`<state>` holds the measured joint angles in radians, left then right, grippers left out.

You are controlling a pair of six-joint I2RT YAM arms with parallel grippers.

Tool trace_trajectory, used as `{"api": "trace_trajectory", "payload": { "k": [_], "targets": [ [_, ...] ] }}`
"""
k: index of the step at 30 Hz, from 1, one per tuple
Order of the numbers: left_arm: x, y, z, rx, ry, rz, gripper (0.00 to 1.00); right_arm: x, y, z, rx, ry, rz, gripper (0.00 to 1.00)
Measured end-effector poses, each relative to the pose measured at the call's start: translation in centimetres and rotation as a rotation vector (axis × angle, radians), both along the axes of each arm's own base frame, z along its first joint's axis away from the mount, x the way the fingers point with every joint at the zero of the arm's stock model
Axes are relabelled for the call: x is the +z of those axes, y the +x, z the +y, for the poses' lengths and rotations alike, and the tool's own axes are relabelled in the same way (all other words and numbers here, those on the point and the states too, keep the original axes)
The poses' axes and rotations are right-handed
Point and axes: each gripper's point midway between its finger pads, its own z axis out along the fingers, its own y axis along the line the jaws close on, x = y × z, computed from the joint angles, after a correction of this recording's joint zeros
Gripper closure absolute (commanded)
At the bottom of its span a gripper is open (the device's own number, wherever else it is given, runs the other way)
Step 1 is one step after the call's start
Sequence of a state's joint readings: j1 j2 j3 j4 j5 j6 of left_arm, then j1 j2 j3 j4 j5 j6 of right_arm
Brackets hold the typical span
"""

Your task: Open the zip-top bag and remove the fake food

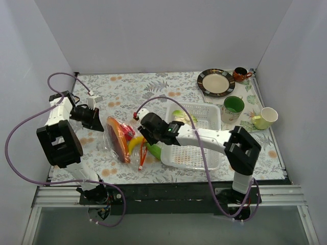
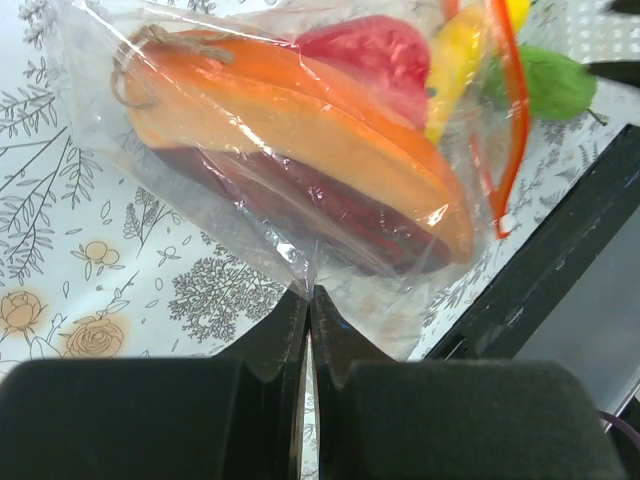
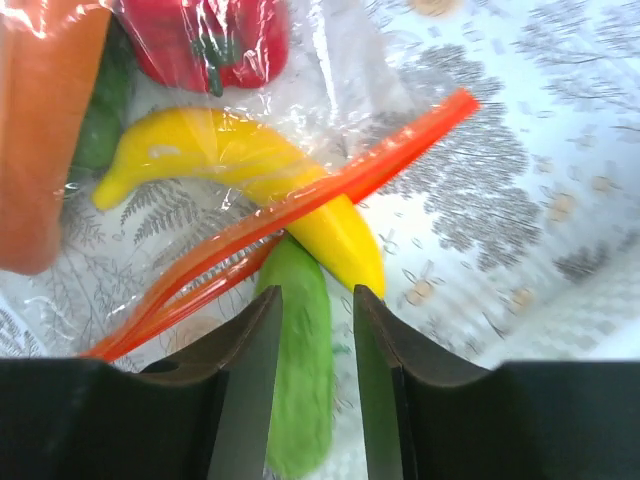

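1. Overhead, we see the zip-top bag [image 1: 118, 135] lying left of the middle of the table [image 1: 133, 92], closer to the near edge than the far one. The white tray [image 1: 204, 153] sits just to its right. The left gripper [image 1: 103, 127] meets the bag's left side, and the right gripper [image 1: 144, 137] hangs over its right side. A plate [image 1: 216, 82] and a green cup [image 1: 233, 106] stand toward the far right corner.
2. From the left wrist, we find the left gripper [image 2: 308, 298] with its fingers pressed together, a fold of the clear plastic pinched at their tips. The fake food [image 2: 330, 160] shows through the bag: an orange piece [image 2: 290, 125], a red pepper [image 2: 375, 50] and a yellow piece [image 2: 455, 55]. The zip strip [image 2: 512, 110] runs along the right end.
3. From the right wrist, we see the right gripper [image 3: 315, 300] with its fingers apart and a green cucumber [image 3: 300, 400] lying between them. Whether they touch it we cannot tell. The zip strip slants across the yellow piece just beyond.
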<state>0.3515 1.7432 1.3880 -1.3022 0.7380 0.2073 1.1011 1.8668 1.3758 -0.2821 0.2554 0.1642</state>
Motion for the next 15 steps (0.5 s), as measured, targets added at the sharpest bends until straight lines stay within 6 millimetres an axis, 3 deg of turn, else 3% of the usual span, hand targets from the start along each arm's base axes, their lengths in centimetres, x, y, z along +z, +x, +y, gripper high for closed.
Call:
{"api": "trace_trajectory", "payload": {
  "k": [2,4,7,10,15],
  "targets": [
    [-0.7,-0.4,0.3,-0.003,0.020,0.017,1.00,2.2,-0.1,-1.1,-0.013,0.036,-0.039,0.40],
    [-0.9,-0.2,0.6,-0.003,0.040,0.012,1.00,4.1,0.0,-1.5,-0.021,0.073,-0.068,0.29],
    [-1.2,0.1,1.1,-0.003,0.070,0.002,1.00,6.0,0.0,-1.6,-0.007,0.108,-0.092,0.22],
    [-1.6,0.5,1.9,-0.001,0.113,-0.009,1.00,5.2,-0.7,-1.6,0.032,0.086,-0.061,0.20],
    [-2.5,1.1,3.3,0.001,0.188,-0.014,1.00,1.8,-2.6,-2.3,0.110,-0.011,0.028,0.21]
  ]
}}
